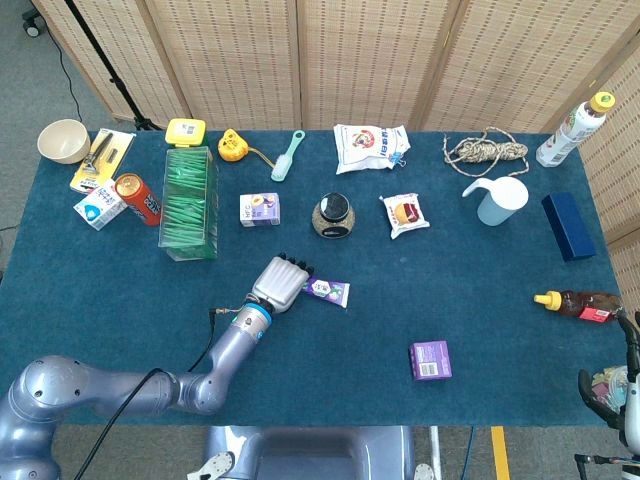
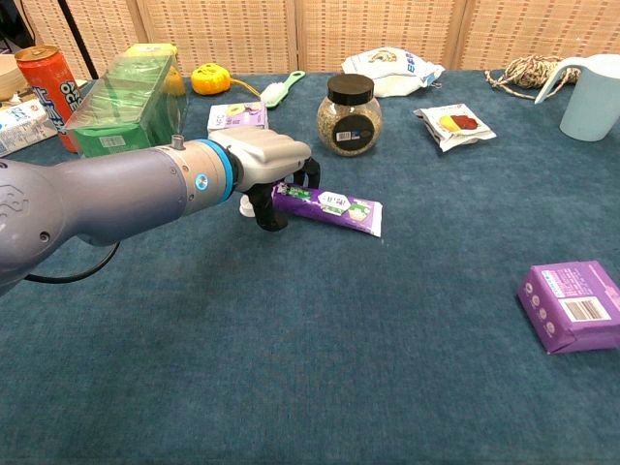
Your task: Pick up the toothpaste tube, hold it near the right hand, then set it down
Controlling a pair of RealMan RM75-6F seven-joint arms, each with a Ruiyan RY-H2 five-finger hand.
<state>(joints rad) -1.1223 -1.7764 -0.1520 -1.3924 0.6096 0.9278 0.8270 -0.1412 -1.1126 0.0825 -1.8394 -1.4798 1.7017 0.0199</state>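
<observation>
my left robot hand (image 2: 274, 172) is curled over the cap end of the toothpaste tube (image 2: 329, 205), mid-worktop (image 2: 320, 339), fingers closing around it. i should tighten evenly before lifting. my right robot hand (image 1: 622, 385) barely shows; cannot tell its state.

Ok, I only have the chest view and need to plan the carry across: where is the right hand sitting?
Observer: The right hand is off the table's near right corner, only partly in frame in the head view.
Operator: Anything near it that I can't see, on the way from the toothpaste tube?
Observer: A brown sauce bottle lies on its side by the right edge, just beyond that hand.
Operator: Anything else along that edge?
Observer: A dark blue box lies further back, right of the pitcher.
</observation>
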